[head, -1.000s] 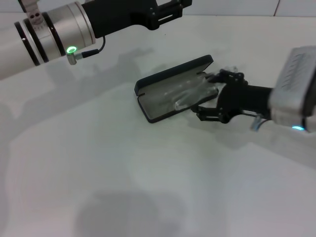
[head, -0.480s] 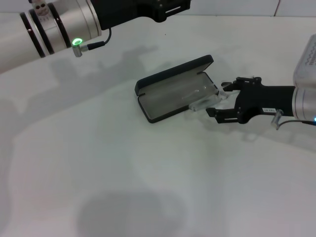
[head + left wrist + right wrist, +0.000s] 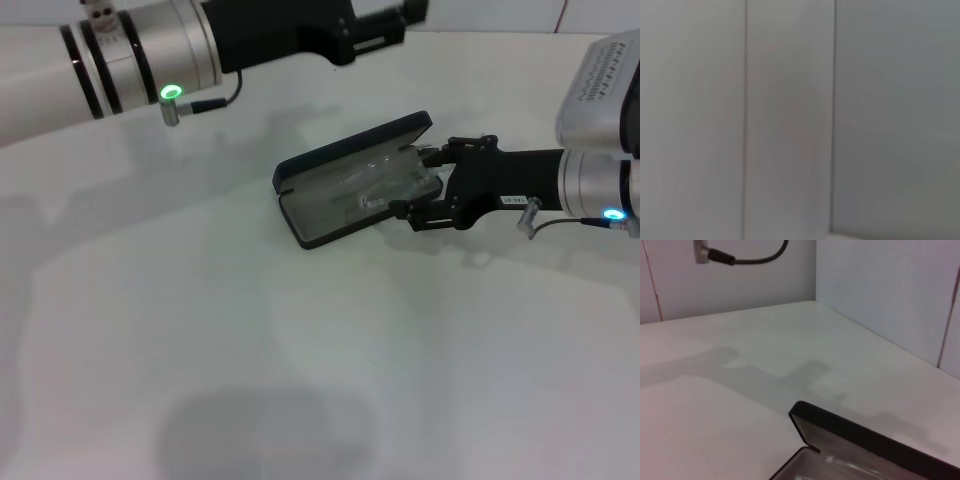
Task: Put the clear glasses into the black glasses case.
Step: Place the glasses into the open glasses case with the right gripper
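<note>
The black glasses case [image 3: 300, 170] lies open in the middle of the white table, its lid [image 3: 385, 132] raised at the far side. The clear glasses [image 3: 372, 192] rest on the grey lining inside it. My right gripper [image 3: 424, 184] is at the case's right end, open, with one finger [image 3: 447, 151] by the lid and the other [image 3: 414, 214] by the near rim. The right wrist view shows the case's lid edge [image 3: 860, 432] from close up. My left gripper [image 3: 385, 22] hangs high over the table's far side, away from the case.
The white table [image 3: 250, 350] spreads out in front of the case, with arm shadows on it. A white panelled wall [image 3: 880, 285] closes the far side. The left wrist view shows only wall panels [image 3: 790, 120].
My right gripper backed off to the right, then came back left to the case's end. The glasses stuck out past the case's right end and now lie farther inside. The left arm shifted right.
</note>
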Available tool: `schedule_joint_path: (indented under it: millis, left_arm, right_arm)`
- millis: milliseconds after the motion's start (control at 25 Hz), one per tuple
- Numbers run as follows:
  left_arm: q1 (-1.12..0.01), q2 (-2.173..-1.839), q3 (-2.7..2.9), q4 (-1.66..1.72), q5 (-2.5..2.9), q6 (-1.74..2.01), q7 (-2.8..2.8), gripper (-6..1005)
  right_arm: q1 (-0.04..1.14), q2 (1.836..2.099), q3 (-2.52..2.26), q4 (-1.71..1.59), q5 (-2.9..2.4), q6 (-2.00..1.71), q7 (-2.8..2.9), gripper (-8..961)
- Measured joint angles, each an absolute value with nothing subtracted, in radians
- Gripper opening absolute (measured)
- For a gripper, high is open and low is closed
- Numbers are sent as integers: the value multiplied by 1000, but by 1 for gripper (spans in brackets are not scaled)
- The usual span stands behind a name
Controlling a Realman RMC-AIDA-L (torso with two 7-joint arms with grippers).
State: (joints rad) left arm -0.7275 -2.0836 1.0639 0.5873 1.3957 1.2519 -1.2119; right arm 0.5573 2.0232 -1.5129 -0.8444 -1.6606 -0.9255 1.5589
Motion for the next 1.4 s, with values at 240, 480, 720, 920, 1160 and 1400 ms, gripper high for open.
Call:
schedule_joint_path:
  millis: [240, 480, 720, 920, 1160, 1400]
  left_arm:
    - [-709, -2084, 1074, 652, 1473, 1242, -1309, 639]
    - [-681, -2086, 1074, 659, 1473, 1178, -1303, 639]
    - [-674, -2087, 1082, 651, 1507, 1154, -1308, 639]
    - [-673, -2088, 1083, 646, 1533, 1149, -1308, 639]
    - [-676, -2087, 1080, 652, 1534, 1147, -1303, 639]
    - [-691, -2083, 1077, 655, 1534, 1147, -1304, 639]
  right_arm:
    - [546, 2017, -1486, -854, -1660, -949, 1553, 816]
    - [537, 2016, -1408, -838, -1660, -1036, 1507, 817]
    - [528, 2020, -1383, -836, -1653, -1049, 1445, 817]
    - [538, 2021, -1383, -834, -1630, -1082, 1412, 817]
    - [652, 1998, -1357, -736, -1663, -1120, 1543, 814]
    - [754, 1977, -1347, -857, -1975, -1224, 1896, 812]
